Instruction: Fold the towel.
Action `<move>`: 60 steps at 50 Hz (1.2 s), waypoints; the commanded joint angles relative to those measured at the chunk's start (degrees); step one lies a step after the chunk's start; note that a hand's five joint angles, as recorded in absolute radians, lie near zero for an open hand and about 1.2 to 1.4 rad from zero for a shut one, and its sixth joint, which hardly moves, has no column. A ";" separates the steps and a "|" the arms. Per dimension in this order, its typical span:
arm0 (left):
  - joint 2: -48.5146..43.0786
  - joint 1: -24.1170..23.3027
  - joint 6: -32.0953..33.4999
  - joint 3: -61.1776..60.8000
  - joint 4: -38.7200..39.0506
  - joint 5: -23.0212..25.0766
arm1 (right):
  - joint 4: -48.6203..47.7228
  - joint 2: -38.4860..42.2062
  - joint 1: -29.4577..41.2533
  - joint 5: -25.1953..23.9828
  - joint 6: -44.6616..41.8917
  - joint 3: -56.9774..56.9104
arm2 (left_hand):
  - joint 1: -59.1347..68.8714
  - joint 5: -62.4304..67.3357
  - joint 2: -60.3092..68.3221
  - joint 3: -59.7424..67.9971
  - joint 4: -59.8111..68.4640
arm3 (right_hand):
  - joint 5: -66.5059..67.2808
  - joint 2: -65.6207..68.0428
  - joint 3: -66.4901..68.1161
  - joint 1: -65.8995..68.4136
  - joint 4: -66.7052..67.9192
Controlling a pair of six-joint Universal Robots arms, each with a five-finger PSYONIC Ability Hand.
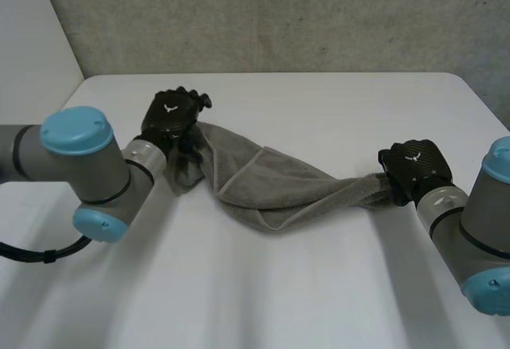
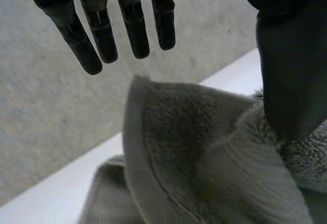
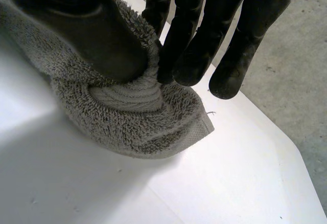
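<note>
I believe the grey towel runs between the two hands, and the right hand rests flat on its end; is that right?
Not quite: the right hand is not flat; its thumb and fingers pinch the end of the towel, as the right wrist view shows. The towel does run to the left hand.

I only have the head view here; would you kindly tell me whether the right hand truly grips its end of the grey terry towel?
Observer: Yes; the right wrist view shows the right hand pinching the grey terry towel, bunched, between thumb and fingers.
Operator: Thank you. Is the left hand closed likewise?
Observer: No; in the left wrist view the left hand has straight fingers clear of the towel, with the thumb alone against it.
Operator: Where is the towel's corner at the right hand?
Observer: Its hemmed corner sticks out above the white table by the right fingertips.
</note>
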 commanded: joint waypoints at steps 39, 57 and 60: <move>19.76 5.69 1.02 -24.53 -3.29 -10.56 | 5.12 -3.82 -0.61 -0.06 -1.05 -0.75 | 51.42 51.15 51.92 51.59 51.43 | 3.42 3.50 3.30 3.98 2.96; 14.75 3.85 2.34 -18.99 14.64 -7.58 | 9.25 -3.12 -0.17 -2.87 -1.14 -0.75 | 0.48 0.21 0.97 0.65 0.48 | 3.42 3.50 3.30 3.98 2.96; 9.83 1.48 2.87 -11.26 9.01 -6.17 | 8.64 -2.33 -0.17 -2.87 -1.41 -0.66 | 0.81 0.54 1.31 0.99 0.82 | 3.42 3.50 3.30 3.98 2.96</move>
